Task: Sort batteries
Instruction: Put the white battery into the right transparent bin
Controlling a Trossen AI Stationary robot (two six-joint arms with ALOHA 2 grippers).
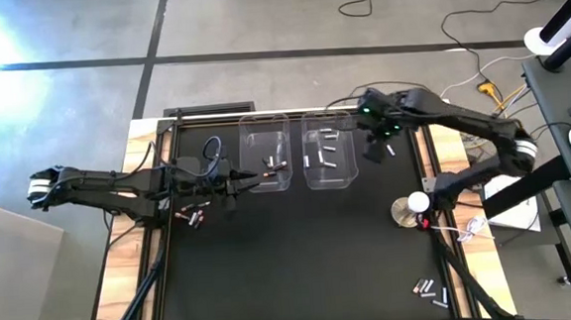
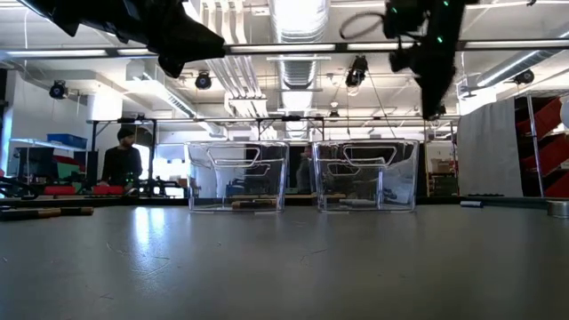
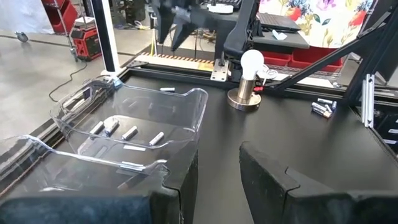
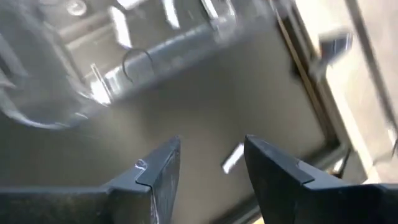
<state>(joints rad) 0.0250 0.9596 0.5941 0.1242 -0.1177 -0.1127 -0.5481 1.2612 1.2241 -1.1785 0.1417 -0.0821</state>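
Two clear plastic bins stand side by side at the far middle of the black mat. The left bin (image 1: 265, 153) holds dark batteries (image 1: 274, 166) with red marks. The right bin (image 1: 330, 149) holds silvery batteries (image 3: 127, 132). My left gripper (image 3: 219, 180) is open and empty, raised beside the left bin's left wall (image 1: 254, 179). My right gripper (image 4: 211, 162) is open and empty, hovering just right of the right bin (image 1: 372, 153). A lone silvery battery (image 4: 233, 157) lies flat on the mat below its fingers (image 1: 391, 150). Both grippers hang well above the table in the low view.
Loose dark batteries (image 1: 192, 215) lie on the mat under my left arm, and several more batteries (image 1: 428, 290) lie at the near right corner. A round silver base with a white bulb and red wire (image 1: 408, 210) stands at the right edge. A person stands in the room beyond (image 2: 123, 160).
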